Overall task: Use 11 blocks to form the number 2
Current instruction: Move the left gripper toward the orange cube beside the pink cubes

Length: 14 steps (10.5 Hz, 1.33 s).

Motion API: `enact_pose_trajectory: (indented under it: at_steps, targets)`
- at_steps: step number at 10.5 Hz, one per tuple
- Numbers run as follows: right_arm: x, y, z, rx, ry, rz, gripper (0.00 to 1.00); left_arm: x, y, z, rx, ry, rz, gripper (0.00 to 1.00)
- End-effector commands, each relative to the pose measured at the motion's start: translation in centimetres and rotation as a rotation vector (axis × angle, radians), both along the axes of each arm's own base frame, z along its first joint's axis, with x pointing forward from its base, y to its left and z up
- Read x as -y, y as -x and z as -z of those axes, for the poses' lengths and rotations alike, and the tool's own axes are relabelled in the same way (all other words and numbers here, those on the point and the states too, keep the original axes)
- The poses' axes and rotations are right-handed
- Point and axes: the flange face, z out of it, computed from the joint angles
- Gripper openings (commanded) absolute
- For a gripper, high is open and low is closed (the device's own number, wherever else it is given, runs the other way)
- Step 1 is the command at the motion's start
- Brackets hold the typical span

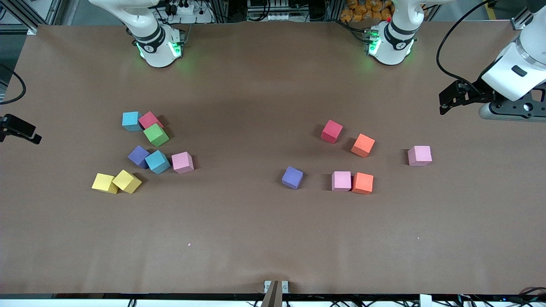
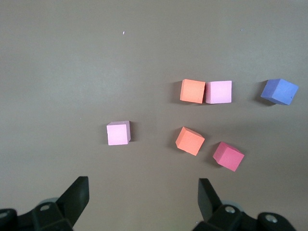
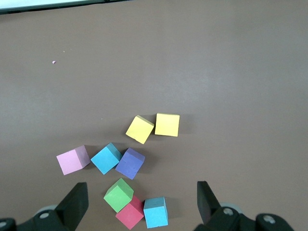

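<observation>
Toward the left arm's end of the table, the lone pink block [image 1: 419,155] lay nearest the spread, empty left gripper [image 1: 445,102], at roughly seven o'clock from it, while the right gripper [image 3: 139,204] waited spread.

You have two loose groups of small foam cubes [image 1: 341,181] on the brown table [image 1: 239,238]. At centre-left of the frame lie eight, a green cube [image 1: 155,134] among them. At centre-right lie six, where a pink one touches an orange one. The left gripper [image 1: 443,102] hangs open at the right edge. The right gripper [image 1: 36,137] shows at the left edge.
</observation>
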Motion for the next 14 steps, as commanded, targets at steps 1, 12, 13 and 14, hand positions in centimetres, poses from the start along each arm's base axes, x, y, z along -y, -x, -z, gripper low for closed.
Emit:
enact_pose_trajectory:
  at_steps: [1,12,13,14]
  targets:
    - [0.0,-0.1,-0.4,0.005,-0.010,0.008,1.00,0.0,-0.1,-0.5,-0.002,-0.008,-0.006,1.00]
    - [-0.2,0.0,-2.8,0.045,0.005,-0.004,1.00,-1.6,-4.4,8.1,-0.125,0.083,-0.083,1.00]
    - [-0.4,0.0,-2.8,0.046,0.005,-0.008,1.00,-1.3,-4.7,9.1,-0.137,0.078,-0.078,1.00]
    - [-0.9,-0.1,-2.8,0.049,0.008,-0.015,1.00,-1.2,-5.0,9.6,-0.133,0.079,-0.077,1.00]
